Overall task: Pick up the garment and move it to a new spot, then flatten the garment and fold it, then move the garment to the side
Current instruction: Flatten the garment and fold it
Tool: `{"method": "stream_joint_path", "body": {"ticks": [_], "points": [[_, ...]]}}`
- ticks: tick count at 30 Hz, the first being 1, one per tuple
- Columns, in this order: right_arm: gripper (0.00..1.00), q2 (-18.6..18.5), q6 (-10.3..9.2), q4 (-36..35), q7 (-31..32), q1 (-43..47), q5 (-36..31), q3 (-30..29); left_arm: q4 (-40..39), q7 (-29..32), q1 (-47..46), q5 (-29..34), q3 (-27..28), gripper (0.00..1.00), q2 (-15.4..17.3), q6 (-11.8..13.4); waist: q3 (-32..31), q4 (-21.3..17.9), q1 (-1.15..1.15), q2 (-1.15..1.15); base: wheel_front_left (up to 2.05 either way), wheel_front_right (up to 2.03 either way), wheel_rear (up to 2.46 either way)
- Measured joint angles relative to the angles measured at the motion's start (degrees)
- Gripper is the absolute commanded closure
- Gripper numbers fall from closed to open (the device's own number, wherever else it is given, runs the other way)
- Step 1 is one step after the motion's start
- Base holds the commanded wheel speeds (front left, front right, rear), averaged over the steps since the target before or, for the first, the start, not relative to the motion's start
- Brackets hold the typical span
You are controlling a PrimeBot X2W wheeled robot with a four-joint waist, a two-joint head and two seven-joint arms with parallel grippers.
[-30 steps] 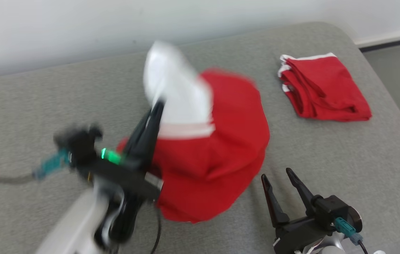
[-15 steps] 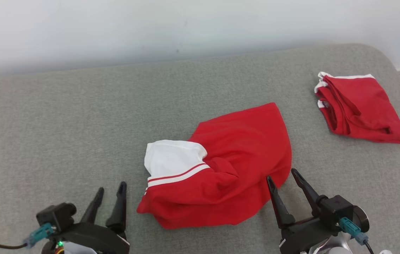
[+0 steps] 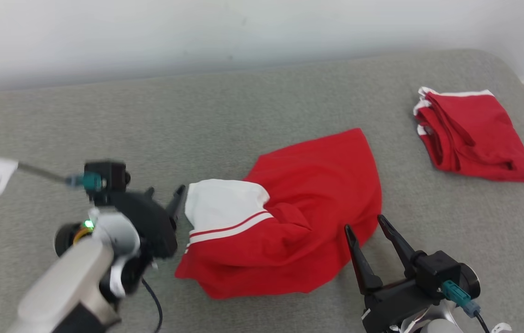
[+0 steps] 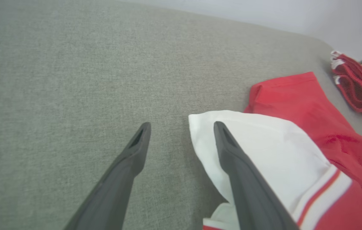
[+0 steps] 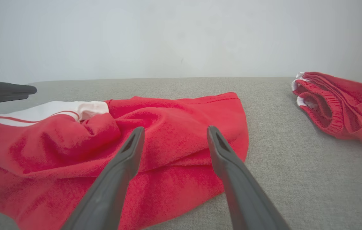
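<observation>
The garment point(image 3: 299, 217), red with a white striped part, lies crumpled in the middle of the grey padded surface point(image 3: 105, 129). My left gripper point(image 3: 166, 192) is open right at its white left edge. In the left wrist view the gripper point(image 4: 181, 124) straddles that edge, with one finger over the white cloth point(image 4: 264, 150) and the other over bare surface. My right gripper point(image 3: 363, 223) stands open at the garment's lower right corner, holding nothing. In the right wrist view this gripper point(image 5: 175, 128) points at the red cloth point(image 5: 174, 108).
A second red garment point(image 3: 472, 134), folded, lies at the far right near the surface's rounded edge, also seen as a folded pile point(image 5: 337, 105) in the right wrist view. A pale wall runs behind. Bare grey surface stretches to the left and far side.
My left gripper opened and let the garment go, and it dropped crumpled onto the surface. The left arm drew back, then came forward to the white edge. The head camera shifted.
</observation>
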Motion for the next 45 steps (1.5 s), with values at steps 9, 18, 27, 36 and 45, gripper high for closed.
{"method": "stream_joint_path", "body": {"ticks": [9,18,27,36,45], "points": [[0.00,0.66,0.00,0.97,-1.20,-0.87,0.09,-0.82,10.25,13.06,-9.20,0.31,-2.89,0.00,-0.38,0.51,3.61,-4.21,0.00,0.00,0.00,0.00,0.00],[0.00,1.21,0.00,1.46,-2.05,-1.91,-0.02,-1.49,11.15,13.81,-10.67,-0.21,-3.32,0.00,-0.07,-1.31,7.34,-6.35,0.00,0.00,0.00,0.00,0.00],[0.00,1.38,0.00,2.30,-2.23,-2.15,-0.35,-1.45,9.87,12.60,-11.43,1.19,-3.92,0.00,-0.21,-1.54,6.92,-5.57,0.00,0.00,0.00,0.00,0.00],[0.00,1.34,0.00,2.81,-2.23,-1.87,-0.44,-1.41,0.66,15.27,-12.37,-0.54,-3.15,0.00,0.45,-0.44,4.70,-4.66,0.00,0.01,0.00,0.00,0.00],[0.00,1.49,0.00,2.79,-2.20,-1.86,-0.42,-0.76,-4.95,21.89,-10.04,-0.80,-6.26,0.00,1.60,3.32,4.21,-4.86,0.00,0.01,0.00,0.00,0.00]]}}
